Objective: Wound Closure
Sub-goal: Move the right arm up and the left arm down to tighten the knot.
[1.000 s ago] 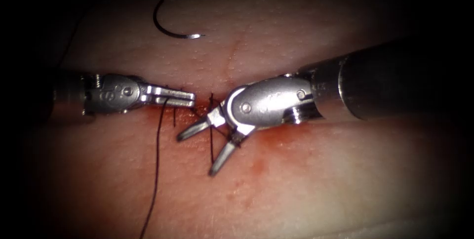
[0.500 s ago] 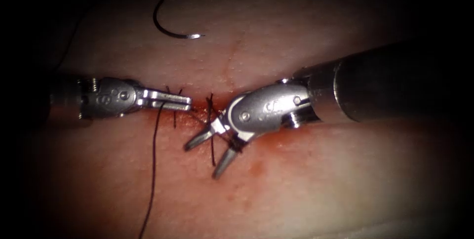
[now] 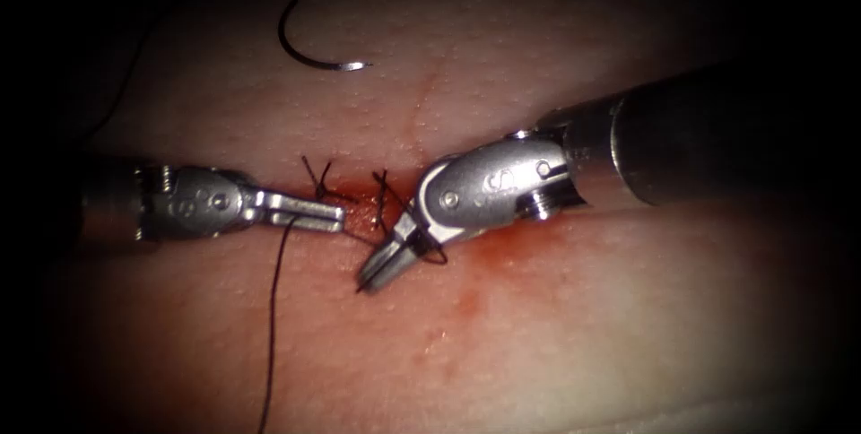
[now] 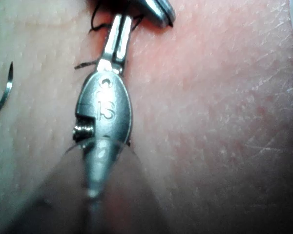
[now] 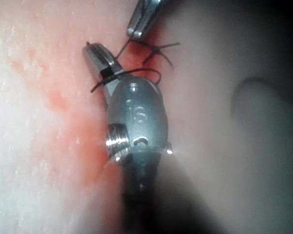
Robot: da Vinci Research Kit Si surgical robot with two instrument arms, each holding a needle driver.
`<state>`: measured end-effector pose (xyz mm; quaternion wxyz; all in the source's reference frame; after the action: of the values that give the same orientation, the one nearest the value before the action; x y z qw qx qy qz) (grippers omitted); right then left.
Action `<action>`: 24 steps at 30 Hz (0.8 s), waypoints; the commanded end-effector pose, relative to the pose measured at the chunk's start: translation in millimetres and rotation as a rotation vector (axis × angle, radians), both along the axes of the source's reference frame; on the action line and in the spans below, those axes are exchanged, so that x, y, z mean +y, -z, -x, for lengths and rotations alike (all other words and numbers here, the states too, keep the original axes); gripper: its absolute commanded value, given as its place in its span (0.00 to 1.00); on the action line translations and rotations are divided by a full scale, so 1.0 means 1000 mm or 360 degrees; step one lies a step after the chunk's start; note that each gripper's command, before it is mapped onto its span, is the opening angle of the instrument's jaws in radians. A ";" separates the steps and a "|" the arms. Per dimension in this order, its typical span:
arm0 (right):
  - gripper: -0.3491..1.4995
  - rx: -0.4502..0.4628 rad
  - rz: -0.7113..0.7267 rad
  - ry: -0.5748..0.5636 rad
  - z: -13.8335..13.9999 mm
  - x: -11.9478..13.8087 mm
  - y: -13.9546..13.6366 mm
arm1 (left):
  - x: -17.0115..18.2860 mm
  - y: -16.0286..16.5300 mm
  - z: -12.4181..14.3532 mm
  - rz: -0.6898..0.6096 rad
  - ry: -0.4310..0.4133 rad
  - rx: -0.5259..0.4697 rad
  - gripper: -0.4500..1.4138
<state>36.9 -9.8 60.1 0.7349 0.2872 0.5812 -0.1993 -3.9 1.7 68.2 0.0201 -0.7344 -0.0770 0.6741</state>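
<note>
My right tool has its jaws together on the thread, but the pinched bit is hidden between them. That thread is cut off by the endoscope view's lower edge. My left tool's shaft fades into shadow. The needle's tail end is lost in darkness.

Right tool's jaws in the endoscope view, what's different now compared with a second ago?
The right tool had its jaws spread wide around the dark thread at the cut; now they are shut on it, pointing down-left. The left tool slid slightly left and lower, jaws still shut on the long thread. The needle lies free on the tissue, unmoved.
</note>
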 end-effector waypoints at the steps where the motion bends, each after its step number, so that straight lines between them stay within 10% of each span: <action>1: 0.00 0.0008 -0.0018 -0.0019 -0.0005 0.0007 -0.0003 | -0.0002 -0.0006 0.0004 0.0006 -0.0006 0.0002 0.00; 24: 0.00 -0.0055 -0.0107 -0.0422 0.0022 0.0071 -0.0022 | -0.0096 0.0048 0.0015 -0.0004 -0.0193 0.0029 0.00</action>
<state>34.0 -2.9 61.7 0.7559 0.2353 0.6066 -0.0729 -4.9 -8.0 62.5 -0.0198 -0.7215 -0.1234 0.6811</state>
